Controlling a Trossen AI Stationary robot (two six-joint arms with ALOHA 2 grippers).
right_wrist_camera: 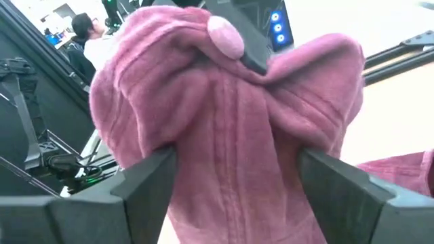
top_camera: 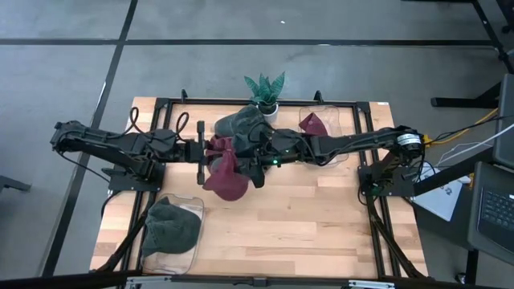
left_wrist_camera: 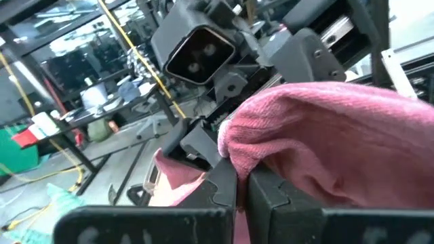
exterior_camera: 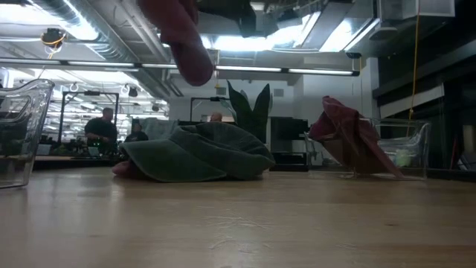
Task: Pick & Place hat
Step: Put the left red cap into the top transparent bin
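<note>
arms: two, dark, jointed — black cabling alongside | right arm (top_camera: 353,144): silver ring at base joint | left arm (top_camera: 112,144): matte black | fingers (right_wrist_camera: 352,196): dark, angular

the maroon hat (top_camera: 227,172) is soft ribbed knit cloth, fuzzy and matt. the green hat (top_camera: 241,125) looks like the same knit cloth. the table (top_camera: 305,217) is pale wood with a smooth, faintly shiny finish. the bins (top_camera: 170,255) are clear glossy plastic. the gripper fingers (right_wrist_camera: 146,186) are matt dark plastic.
</note>
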